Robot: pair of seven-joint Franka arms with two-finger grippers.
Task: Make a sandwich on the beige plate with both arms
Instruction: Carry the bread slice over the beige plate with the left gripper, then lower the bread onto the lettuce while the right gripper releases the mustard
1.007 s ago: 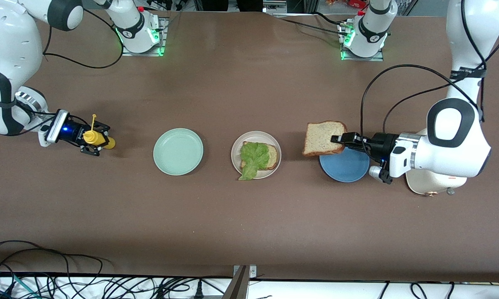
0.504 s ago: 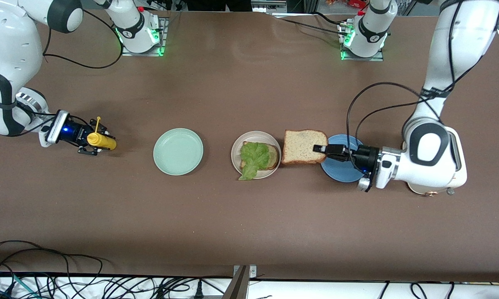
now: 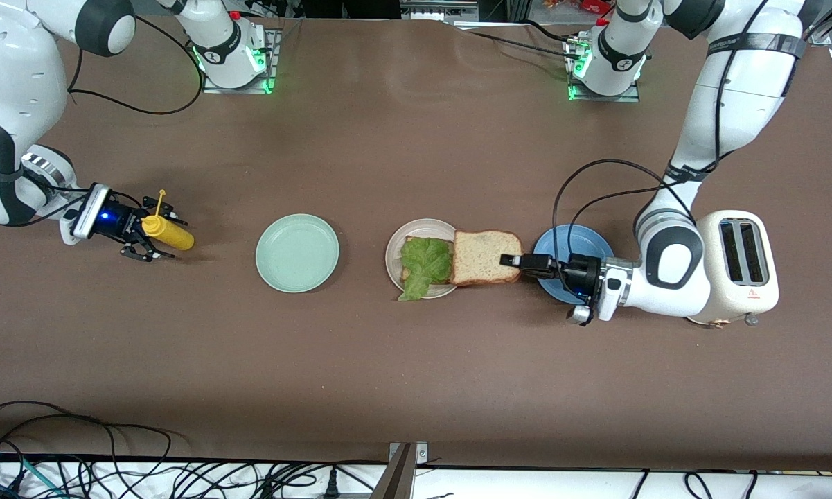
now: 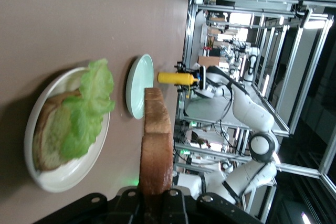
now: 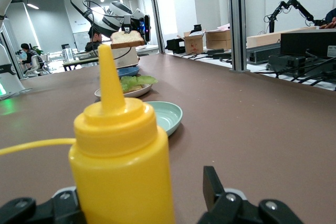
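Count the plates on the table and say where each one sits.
3, in a row: the mint plate toward the right arm's end, the beige plate in the middle holding bread and lettuce, the blue plate toward the left arm's end.

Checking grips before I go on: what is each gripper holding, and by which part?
Left gripper pinches the top bread slice by one crust edge. Right gripper stands open around the mustard bottle, not gripping it.
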